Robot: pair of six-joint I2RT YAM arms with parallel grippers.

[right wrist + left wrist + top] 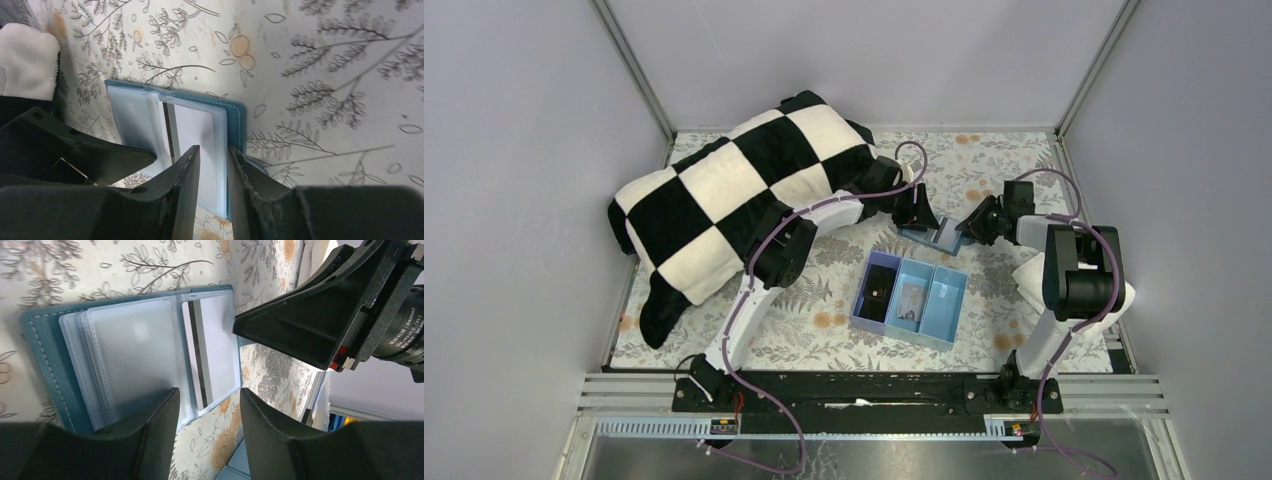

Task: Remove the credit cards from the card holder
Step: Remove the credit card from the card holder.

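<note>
The blue-teal card holder (934, 237) lies open on the flowered cloth between my two grippers. In the left wrist view its cover (45, 355) holds clear sleeves, and a pale credit card (217, 345) with a dark stripe sits in the right-hand sleeve. My left gripper (210, 400) is open, its fingers either side of that sleeve's lower corner. My right gripper (212, 155) has its jaws a little apart, tips at the card holder's (235, 107) outer edge, over the same card (195, 130). Nothing is visibly pinched. From above, the left gripper (921, 218) and the right gripper (972, 225) face each other.
A light-blue three-compartment tray (959, 310) stands just in front of the card holder, with small items inside. A black-and-white checkered blanket (744, 190) covers the back left. A white cloth (1034, 275) lies under the right arm. Grey walls close in the table.
</note>
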